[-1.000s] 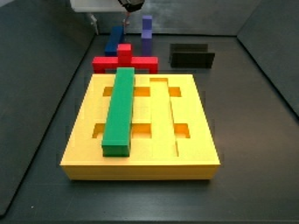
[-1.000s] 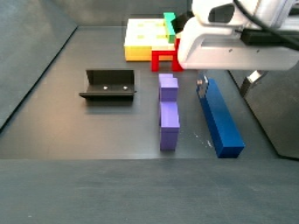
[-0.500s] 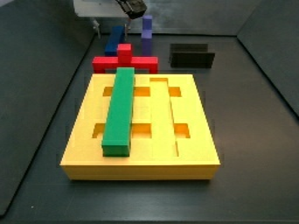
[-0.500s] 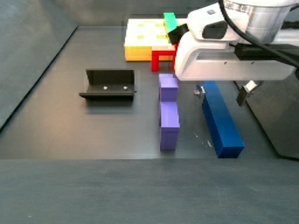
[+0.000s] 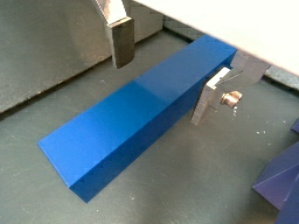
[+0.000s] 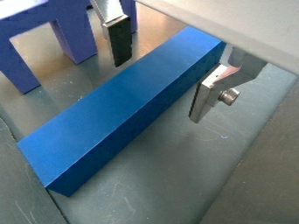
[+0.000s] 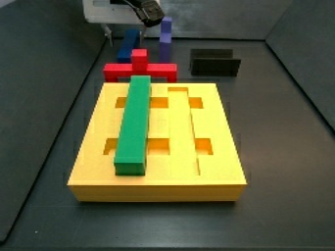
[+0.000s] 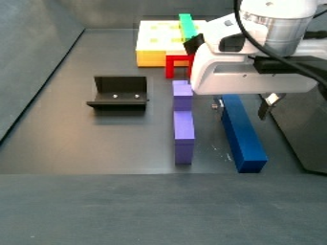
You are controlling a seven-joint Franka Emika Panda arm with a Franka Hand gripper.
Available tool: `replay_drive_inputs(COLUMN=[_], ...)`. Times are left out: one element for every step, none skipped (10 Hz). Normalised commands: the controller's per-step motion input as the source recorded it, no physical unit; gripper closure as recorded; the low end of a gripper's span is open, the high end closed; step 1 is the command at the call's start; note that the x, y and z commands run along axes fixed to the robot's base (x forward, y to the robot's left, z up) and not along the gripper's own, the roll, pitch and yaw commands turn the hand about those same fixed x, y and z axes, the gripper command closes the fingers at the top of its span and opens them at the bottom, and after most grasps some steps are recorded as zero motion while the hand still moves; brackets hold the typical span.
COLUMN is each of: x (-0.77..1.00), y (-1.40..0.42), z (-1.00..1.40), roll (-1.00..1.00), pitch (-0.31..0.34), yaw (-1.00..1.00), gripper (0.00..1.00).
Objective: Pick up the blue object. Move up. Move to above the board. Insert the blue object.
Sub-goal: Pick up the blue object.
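Observation:
The blue object (image 5: 135, 109) is a long dark navy bar lying flat on the dark floor; it also shows in both side views (image 8: 240, 136) (image 7: 128, 46) and in a wrist view (image 6: 122, 101). My gripper (image 5: 163, 70) is open and low over one end of the bar, with one finger (image 5: 121, 39) on each long side and gaps to both. It also shows in a wrist view (image 6: 163, 68) and in a side view (image 8: 244, 103). The yellow board (image 7: 203, 162) lies apart with a green bar (image 7: 135, 123) in one groove.
A violet-blue post (image 8: 185, 120) lies next to the blue object. A red cross-shaped block (image 7: 140, 69) sits between the board and the blue object. The dark fixture (image 8: 118, 93) stands to one side. Dark walls ring the floor.
My gripper has come down over the blue object, and its fingers now straddle the bar. The bar and the other pieces have not moved.

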Motion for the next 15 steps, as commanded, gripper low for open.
replay_drive_inputs(x=[0.03,0.0,0.0,0.0,0.0,0.0,0.0,0.0,0.0,0.0,0.0,0.0,0.0,0.0,0.0], y=[0.0,0.03,0.0,0.0,0.0,0.0,0.0,0.0,0.0,0.0,0.0,0.0,0.0,0.0,0.0], z=[-0.08,0.0,0.0,0.0,0.0,0.0,0.0,0.0,0.0,0.0,0.0,0.0,0.0,0.0,0.0], roll=[0.08,0.06,0.04,0.0,0.0,0.0,0.0,0.0,0.0,0.0,0.0,0.0,0.0,0.0,0.0], pitch=[0.0,0.004,0.0,0.0,0.0,0.0,0.0,0.0,0.0,0.0,0.0,0.0,0.0,0.0,0.0], yaw=[0.0,0.0,0.0,0.0,0.0,0.0,0.0,0.0,0.0,0.0,0.0,0.0,0.0,0.0,0.0], gripper=[0.0,0.0,0.0,0.0,1.0,1.0,1.0,1.0,1.0,1.0,1.0,1.0,1.0,1.0,1.0])
